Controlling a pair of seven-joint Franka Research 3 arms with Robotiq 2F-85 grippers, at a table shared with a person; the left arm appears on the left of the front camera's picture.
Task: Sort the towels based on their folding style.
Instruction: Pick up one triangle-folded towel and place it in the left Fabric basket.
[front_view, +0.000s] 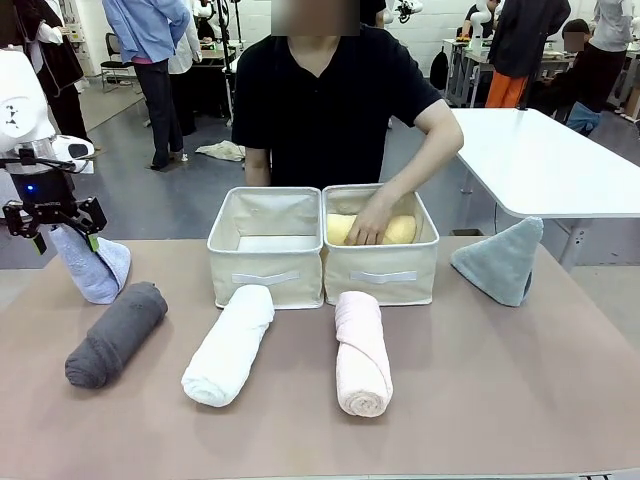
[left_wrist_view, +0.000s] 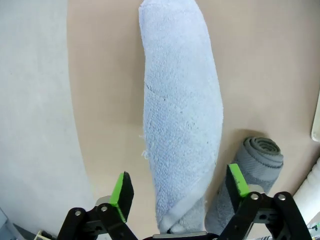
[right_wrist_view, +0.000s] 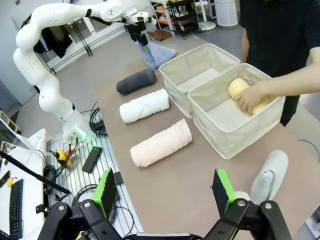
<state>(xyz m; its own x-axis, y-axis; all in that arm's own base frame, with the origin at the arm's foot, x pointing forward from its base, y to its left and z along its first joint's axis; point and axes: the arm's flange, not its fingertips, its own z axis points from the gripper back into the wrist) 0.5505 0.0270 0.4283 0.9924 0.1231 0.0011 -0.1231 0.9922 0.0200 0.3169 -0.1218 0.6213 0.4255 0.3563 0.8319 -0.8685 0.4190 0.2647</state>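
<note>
Observe left gripper (left_wrist_view: 178, 173) jaws straddling lavender-blue towel (left_wrist_view: 180, 100), pads (left_wrist_view: 121, 192) not touching; right gripper (right_wrist_view: 165, 173) spread wide, empty.

Three rolls lie in a row across the lower half of the front view: the dark grey roll (front_view: 115, 335) at lower left, the white roll (front_view: 230, 345) left of centre, the pink roll (front_view: 362, 352) at centre. The lavender-blue triangle fold (front_view: 100, 270) stands at far left, just above the grey one. The yellow roll (front_view: 400, 230) lies in the right-hand basket (front_view: 385, 275), upper centre. The grey-green triangle fold (front_view: 500, 262) stands tip-up at the right.
</note>
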